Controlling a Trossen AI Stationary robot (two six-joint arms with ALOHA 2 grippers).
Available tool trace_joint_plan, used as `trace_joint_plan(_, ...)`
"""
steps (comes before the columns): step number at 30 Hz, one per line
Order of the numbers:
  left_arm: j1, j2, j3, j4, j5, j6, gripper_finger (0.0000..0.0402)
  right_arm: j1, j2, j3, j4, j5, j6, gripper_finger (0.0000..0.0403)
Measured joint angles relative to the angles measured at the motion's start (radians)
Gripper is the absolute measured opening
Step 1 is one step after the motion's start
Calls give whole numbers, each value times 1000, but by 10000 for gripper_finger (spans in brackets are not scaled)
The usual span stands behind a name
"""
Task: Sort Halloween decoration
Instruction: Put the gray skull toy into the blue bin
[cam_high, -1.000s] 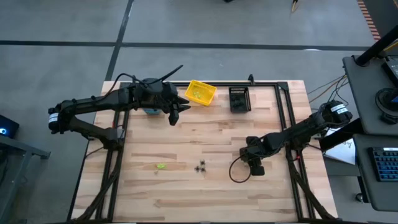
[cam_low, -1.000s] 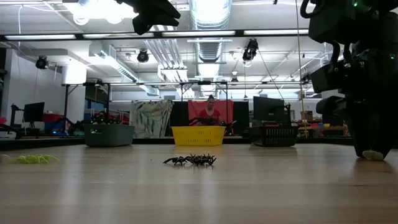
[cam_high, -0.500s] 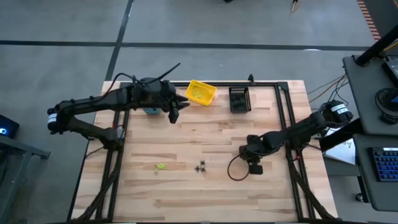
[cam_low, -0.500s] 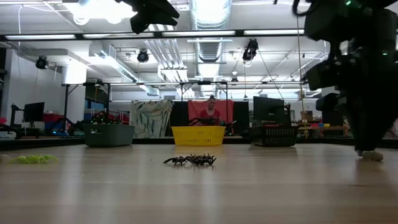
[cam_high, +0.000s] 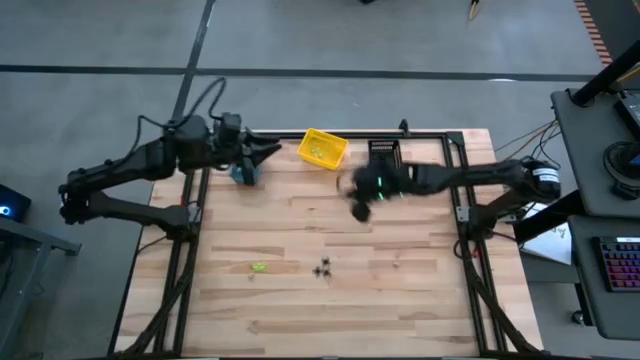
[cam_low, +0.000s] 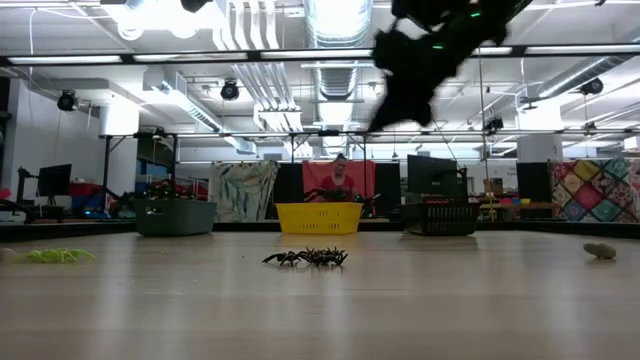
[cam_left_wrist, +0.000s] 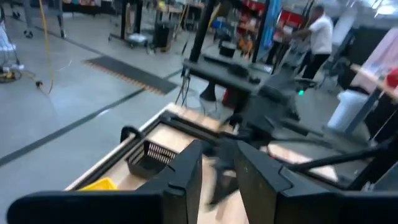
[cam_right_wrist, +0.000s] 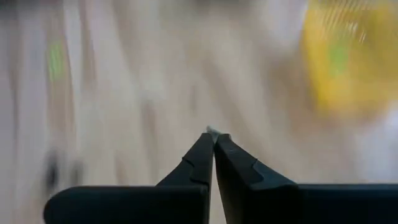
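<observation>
Black spidery decorations (cam_high: 322, 269) (cam_low: 306, 258) lie in a clump on the table's near middle. A yellow-green one (cam_high: 259, 267) (cam_low: 45, 256) lies to their left, and a small pale one (cam_low: 600, 251) lies on the table toward the right. My right gripper (cam_high: 357, 204) (cam_right_wrist: 212, 134) hangs high above the table's far middle, blurred, its fingers shut. A tiny pale speck shows at the fingertips, and I cannot tell what it is. My left gripper (cam_high: 266, 152) (cam_left_wrist: 217, 152) is raised beside the teal bin (cam_high: 243, 172), open with nothing between its fingers.
The yellow bin (cam_high: 322, 149) holds something yellow-green. The black bin (cam_high: 384, 158) stands to its right along the far edge. A black frame runs along the table's far and side edges. A person in red stands in the room behind the table.
My right gripper has risen off the near right of the table and swung fast toward the far edge, ending near the black and yellow bins. The pale decoration has stayed on the table. My left gripper has drawn back toward the far left, next to the teal bin.
</observation>
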Motion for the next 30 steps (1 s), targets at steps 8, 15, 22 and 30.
trace_joint_plan(8,0,-84,0,32,-142,-89,72,-202,276,193,690,-185,61,8)
trace_joint_plan(15,0,-152,0,122,-219,-94,72,-214,659,593,761,-232,45,8)
trace_joint_plan(22,0,-205,0,119,-220,-107,72,-220,1008,997,690,-238,155,8)
trace_joint_plan(30,0,-225,0,91,-220,-106,72,-229,1236,1377,393,-358,200,8)
